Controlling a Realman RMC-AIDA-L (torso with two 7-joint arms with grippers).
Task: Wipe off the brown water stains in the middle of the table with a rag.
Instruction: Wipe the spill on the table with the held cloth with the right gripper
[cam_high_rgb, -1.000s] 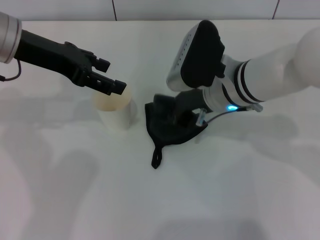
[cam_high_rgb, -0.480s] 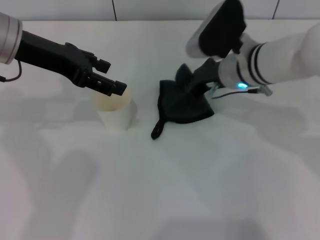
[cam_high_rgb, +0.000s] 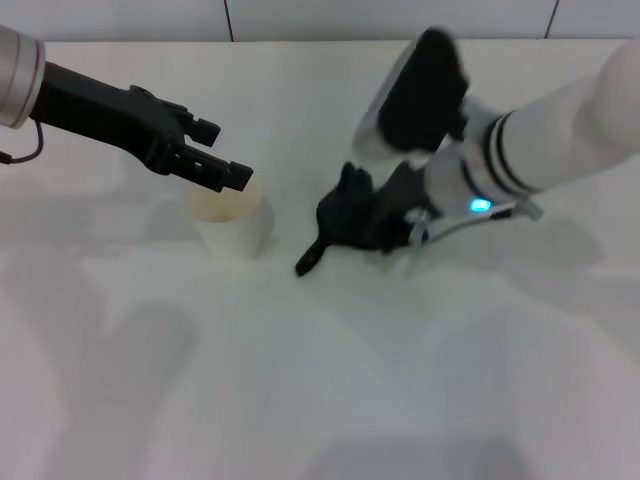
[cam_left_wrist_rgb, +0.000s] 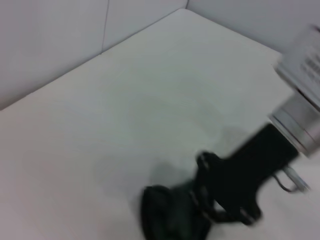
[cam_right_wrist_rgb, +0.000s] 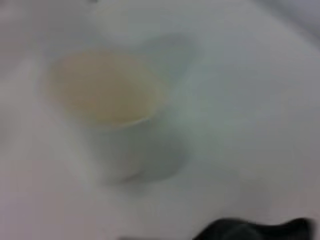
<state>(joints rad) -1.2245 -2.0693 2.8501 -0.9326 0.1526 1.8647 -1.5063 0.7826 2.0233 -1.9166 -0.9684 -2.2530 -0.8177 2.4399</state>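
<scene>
On the white surface (cam_high_rgb: 320, 380) the rag (cam_high_rgb: 350, 222) lies bunched into a dark, greenish-black heap near the middle, its thin loop strap (cam_high_rgb: 308, 260) trailing toward the near edge and touching the surface. The right gripper (cam_high_rgb: 385, 222) presses down on the cloth from the right, its fingers closed on the bunched folds. Just left of the rag stands a white paper cup (cam_high_rgb: 232, 222), upright, its inside tinted pale orange-brown. Above the cup's far rim hangs the left gripper (cam_high_rgb: 215, 160), its fingers wide open and holding nothing
</scene>
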